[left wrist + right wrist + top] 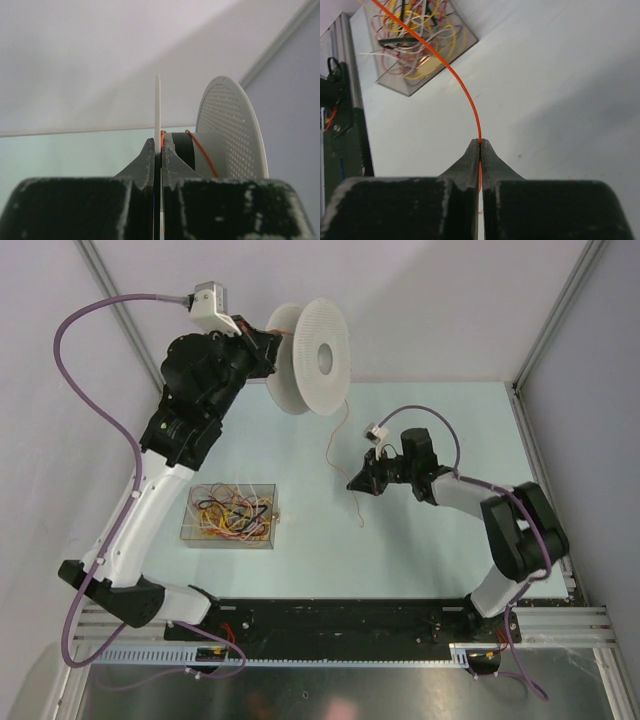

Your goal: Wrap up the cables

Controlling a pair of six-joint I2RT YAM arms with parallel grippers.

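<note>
While spool [310,355] is pinched by its thin rim in left claw [160,145], orange cable [465,90] is clamped in right claw [480,142], below-right of spool; one turn seen on spool; slack to be taken up, cable fed squarely between discs; other cables [232,512] heaped in clear box [225,544] on counter [420,560], below-left of spool.
</note>
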